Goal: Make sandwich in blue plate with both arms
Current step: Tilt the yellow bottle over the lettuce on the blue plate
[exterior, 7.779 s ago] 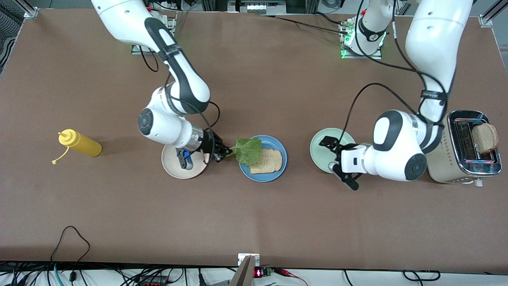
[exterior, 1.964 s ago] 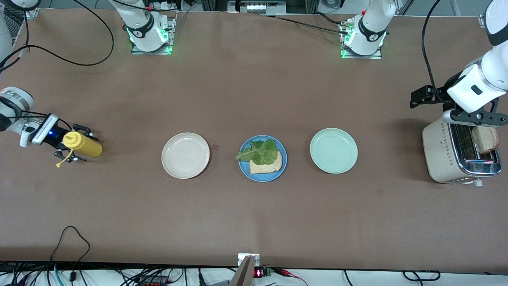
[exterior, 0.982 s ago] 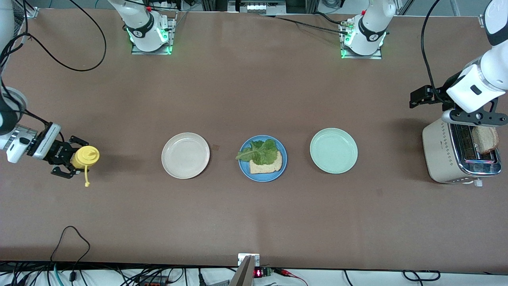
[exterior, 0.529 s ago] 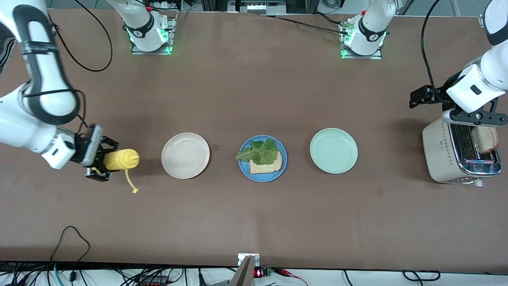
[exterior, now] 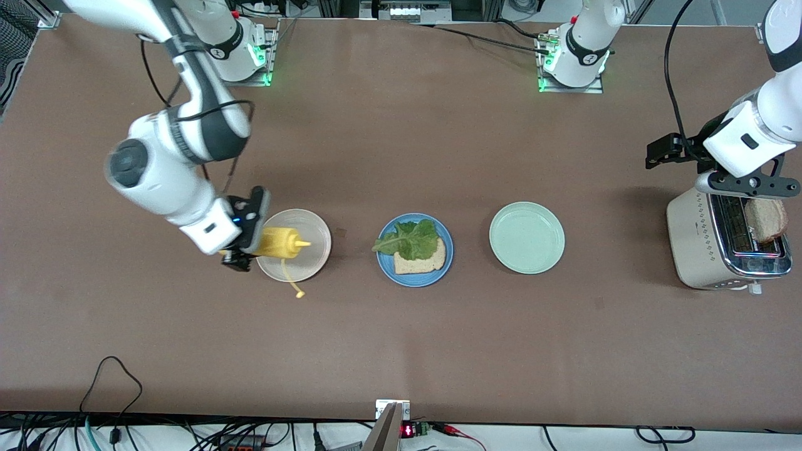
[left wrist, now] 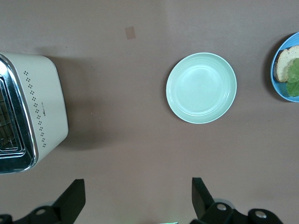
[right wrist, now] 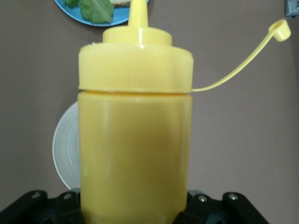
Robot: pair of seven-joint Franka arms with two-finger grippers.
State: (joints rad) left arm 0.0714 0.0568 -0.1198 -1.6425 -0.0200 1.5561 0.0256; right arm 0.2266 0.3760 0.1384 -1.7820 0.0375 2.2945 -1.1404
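Note:
The blue plate (exterior: pixel 415 279) sits mid-table with one bread slice (exterior: pixel 429 262) on it and a green lettuce leaf (exterior: pixel 407 241) on top. My right gripper (exterior: pixel 249 243) is shut on a yellow squeeze bottle (exterior: pixel 279 243), held on its side over the cream plate (exterior: pixel 313 263), nozzle toward the blue plate (right wrist: pixel 117 17). The bottle (right wrist: pixel 135 140) fills the right wrist view, its cap dangling on a strap. My left gripper (exterior: pixel 749 185) hangs open and empty over the toaster (exterior: pixel 695 244); its fingers (left wrist: pixel 74 198) stand wide apart. Another bread slice (exterior: pixel 765 218) sticks out of the toaster slot.
A mint-green plate (exterior: pixel 527 237) lies between the blue plate and the toaster, also seen in the left wrist view as the mint-green plate (left wrist: pixel 201 87). The toaster (left wrist: pixel 32 112) stands at the left arm's end of the table. Cables run along the table's front edge.
My right arm has carried the yellow bottle from the right arm's end of the table to over the cream plate. The left arm has moved up from the mint-green plate to over the toaster.

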